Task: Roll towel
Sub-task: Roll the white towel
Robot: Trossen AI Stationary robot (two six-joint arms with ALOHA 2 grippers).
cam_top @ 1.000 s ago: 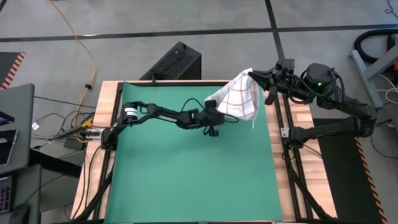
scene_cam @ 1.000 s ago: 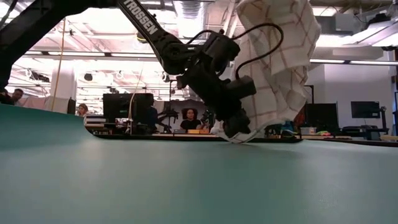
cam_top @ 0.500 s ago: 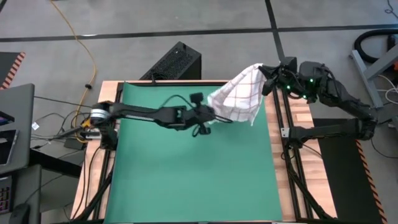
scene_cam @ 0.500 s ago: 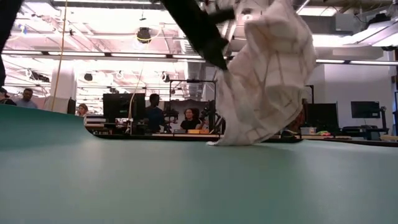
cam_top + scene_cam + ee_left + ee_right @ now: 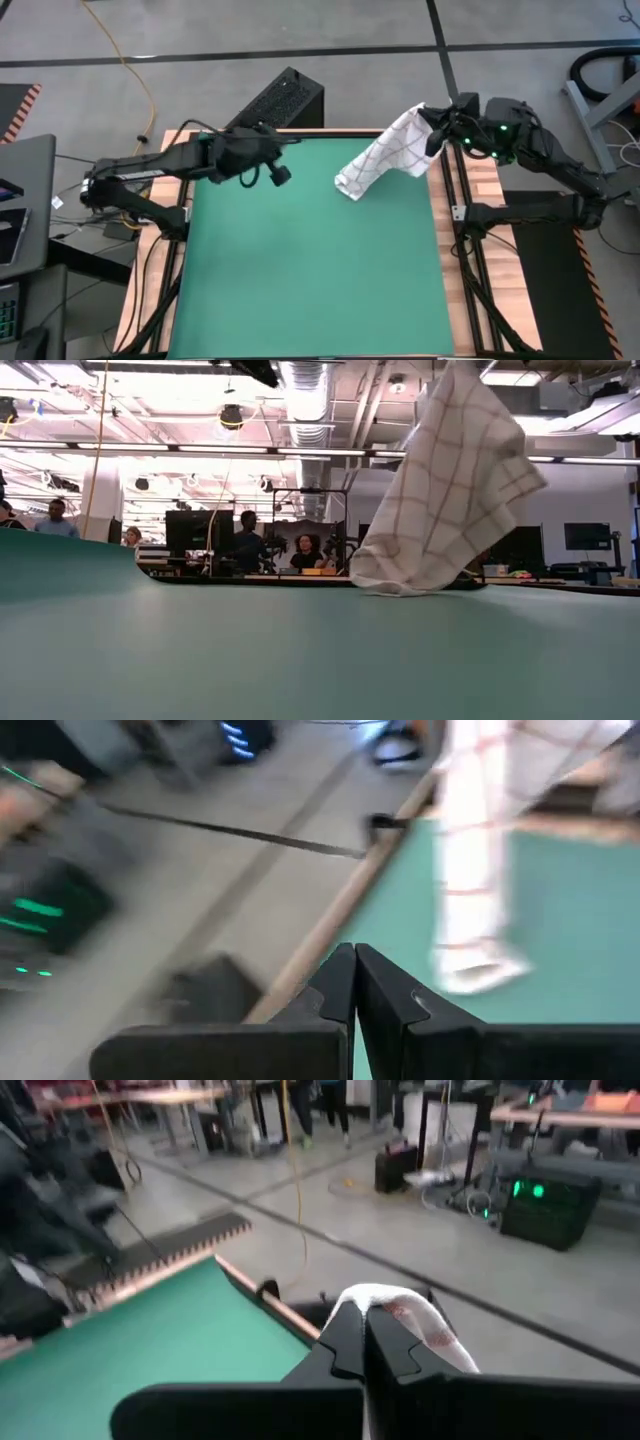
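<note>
We see the towel [image 5: 385, 152] hanging by one corner near the far right corner of the green mat [image 5: 300, 270]. Its top corner is pinched between the closed fingers of the right gripper [image 5: 428, 118], and from there the cloth drapes down and toward the left, its lower end bunched and resting on the mat. In the low view the towel [image 5: 450, 490] falls as a broad checked sheet, and its bottom hem lies crumpled on the green surface. In the right wrist view a fold of the white cloth [image 5: 400, 1315] shows just beyond the tips of that arm's fingers, which are pressed together on it.

We find the left gripper [image 5: 280, 175] well apart from the towel, above the far left part of the mat, with its fingers together and nothing between them. In the left wrist view the towel [image 5: 480, 860] hangs beyond it, over the mat's edge region, blurred.
</note>
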